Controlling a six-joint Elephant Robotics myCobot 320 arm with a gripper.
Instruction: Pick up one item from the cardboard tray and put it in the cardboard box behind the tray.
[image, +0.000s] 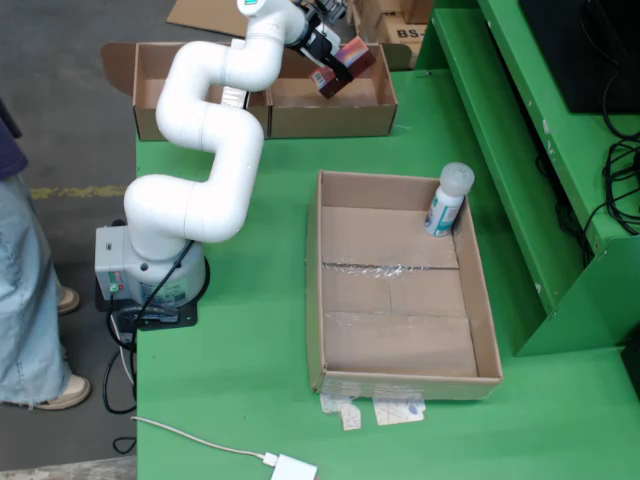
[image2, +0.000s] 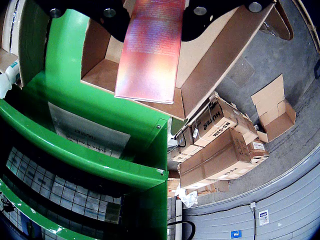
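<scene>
- Above the right-hand compartment of the cardboard box (image: 330, 105) at the far edge of the table, in the fixed view: gripper (image: 337, 62) clamped on a small reddish packet (image: 342, 72), jaws closed against its sides.
- Seen from the gripper-mounted view: same packet (image2: 150, 50) hanging flat and shiny pink-red between the dark jaw parts, fine print on its face too small to read, its lower edge over the box's near wall and the open box (image2: 210, 65) beneath and behind it.
- Left of that compartment in the fixed view: a second compartment of the same box, partly hidden by the white arm (image: 205, 130).
- Nearer the camera on the green table (image: 250, 400): cardboard tray (image: 400, 290), well apart from the box, tape across its floor.
- Standing upright in the tray's far right corner: one white bottle (image: 447, 200) with a rounded cap and a teal label.
- Just outside the tray's near wall: scraps of paper (image: 385, 410) on the table.
- Near the front edge: a white cable and plug (image: 290, 467).
- At the left border: a person's leg in jeans (image: 25, 290).
</scene>
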